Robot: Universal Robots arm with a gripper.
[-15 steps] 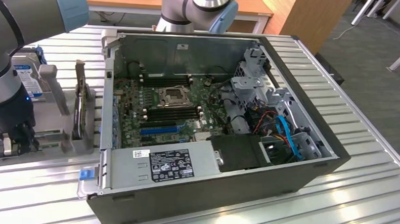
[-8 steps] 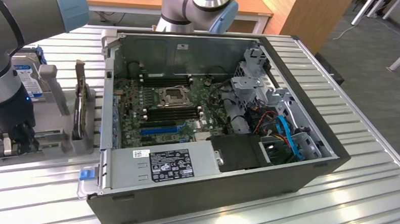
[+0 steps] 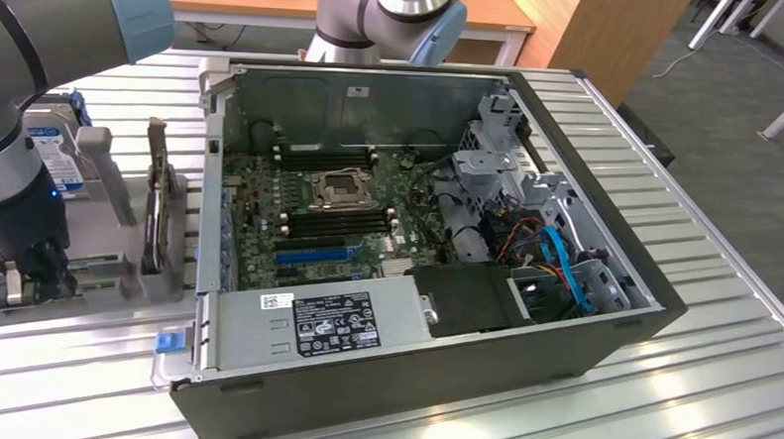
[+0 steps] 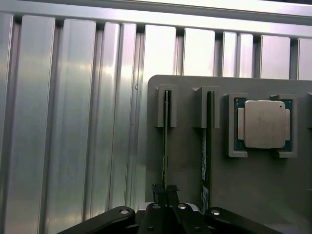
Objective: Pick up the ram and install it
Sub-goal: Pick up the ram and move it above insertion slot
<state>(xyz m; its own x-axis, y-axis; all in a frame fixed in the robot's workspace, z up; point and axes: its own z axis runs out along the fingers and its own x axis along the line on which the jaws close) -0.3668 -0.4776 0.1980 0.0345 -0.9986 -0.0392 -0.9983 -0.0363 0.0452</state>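
The ram (image 4: 165, 141) stood on edge in the outermost slot of the grey holder (image 4: 185, 161), nearest that plate's rounded corner, and had not been lifted out. You had the gripper (image 4: 165, 191) clenched on its top edge, one finger tight against each face. A second memory stick (image 4: 208, 141) stood in the neighbouring slot, between the ram and a processor chip (image 4: 263, 124) lying flat in its own recess. The holder lay on the slatted aluminium tabletop (image 4: 73, 122), toward the edge on the exterior view's left. A dark expansion card (image 3: 154, 209) stood upright between your gripper and the open computer case (image 3: 425, 380). Inside the case the motherboard (image 3: 315, 238) lay flat, with memory slots on both sides of the processor socket (image 3: 337, 189).
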